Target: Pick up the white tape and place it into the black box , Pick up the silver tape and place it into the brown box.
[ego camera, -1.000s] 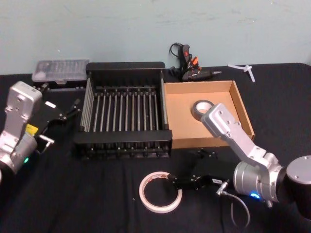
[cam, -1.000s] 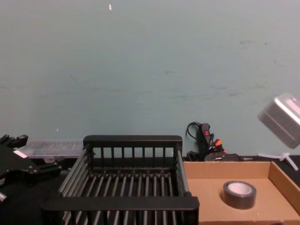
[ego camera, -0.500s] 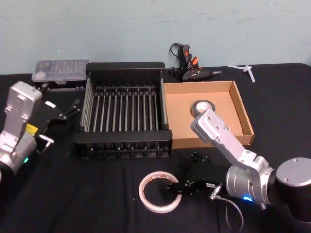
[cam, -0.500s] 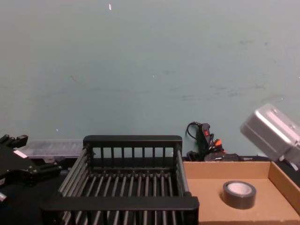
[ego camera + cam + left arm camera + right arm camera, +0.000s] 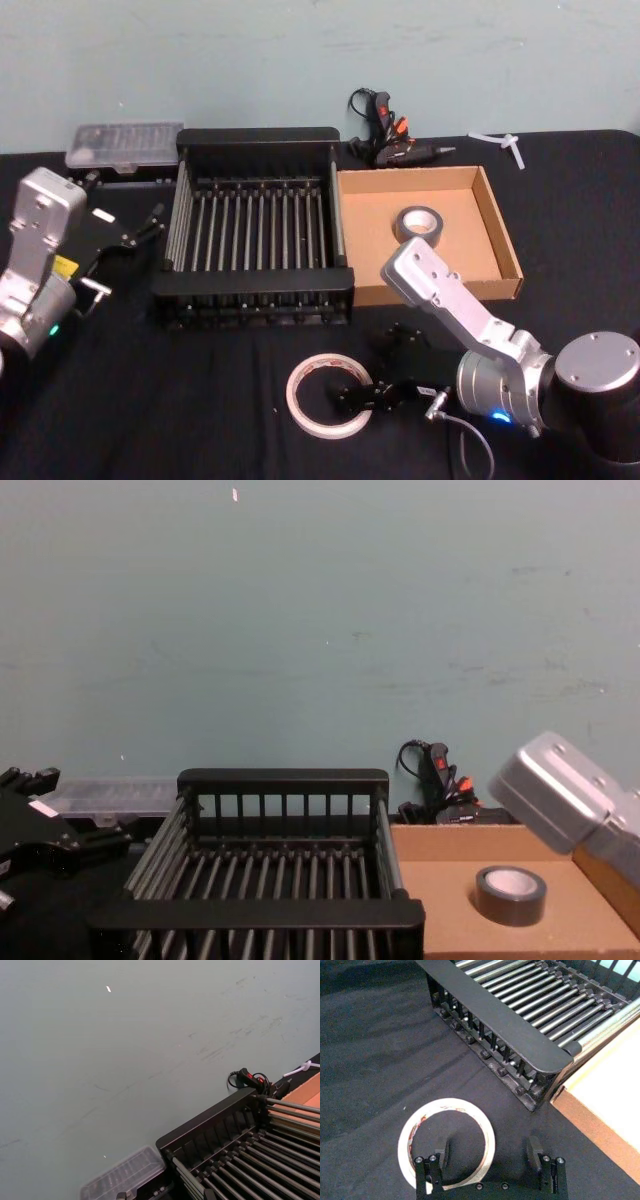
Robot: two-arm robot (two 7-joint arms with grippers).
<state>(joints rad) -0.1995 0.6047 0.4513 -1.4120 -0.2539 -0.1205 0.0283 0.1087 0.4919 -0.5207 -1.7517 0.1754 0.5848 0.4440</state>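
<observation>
The white tape (image 5: 325, 431) lies flat on the black cloth in front of the black box (image 5: 255, 137). My right gripper (image 5: 370, 367) is open and low over the ring's right rim. In the right wrist view one finger (image 5: 442, 1152) stands inside the white tape (image 5: 447, 1105) and the other finger (image 5: 535, 1150) outside it. The silver tape (image 5: 417, 222) lies flat in the brown box (image 5: 500, 240), also seen from the chest as the silver tape (image 5: 511, 895). My left gripper (image 5: 140, 230) is parked left of the black box.
A black glue gun (image 5: 385, 135) and a white plastic piece (image 5: 500, 142) lie behind the brown box. A clear plastic case (image 5: 125, 143) sits at the back left. The right arm's grey housing (image 5: 550, 800) hangs above the brown box's right side.
My right arm has swung left and lowered, bringing the open gripper from beside the white tape to astride its right rim. The left arm has not moved.
</observation>
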